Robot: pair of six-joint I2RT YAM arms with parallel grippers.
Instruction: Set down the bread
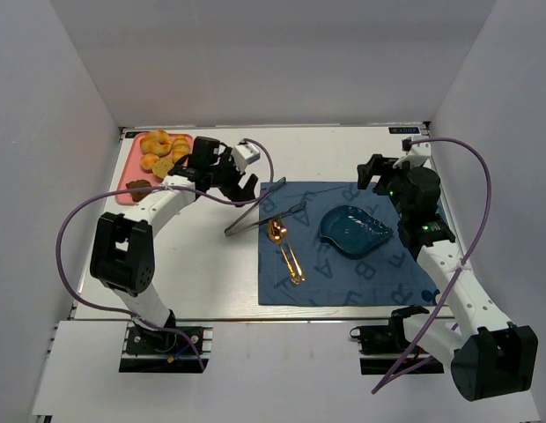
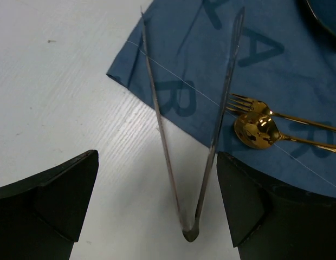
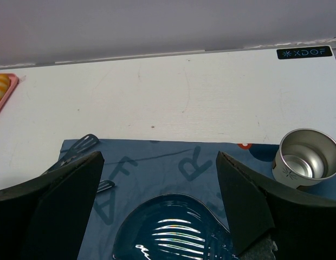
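Overhead and wrist views of two robot arms at a white table (image 1: 202,264).

A blue mat (image 1: 343,282) printed with large dark letters lies below both sets of jaws; a big "R" and an "A" can be read, the rest only in part.

A pink tray (image 1: 125,172) sits behind and to the outer side of the left gripper (image 1: 245,189), well apart from its jaws. It holds round buns (image 1: 157,141) and a dark chunk (image 1: 138,186). The bread (image 1: 162,166) appears to be the longer golden piece among them, though it is too small to be sure. It is on the tray and not yet picked up.

The left jaws are spread wide and pinch nothing. They hang over the hinge end of metal tongs (image 2: 189,234), whose two arms fan forward between the fingers and onto the mat. This looks like lining up to take the tongs as a tool for the bread.

The right gripper (image 3: 157,154) is also spread and empty. A blue dish (image 1: 352,231), likely where the bread should go, lies just below and between its jaws.

A steel cup (image 3: 309,157) stands upright outside the right finger.

A gold spoon (image 2: 257,131) and fork (image 2: 249,104) lie side by side ahead of the left gripper's right finger.

A dark label (image 3: 303,52) at the table's far corner reads "XDOF".
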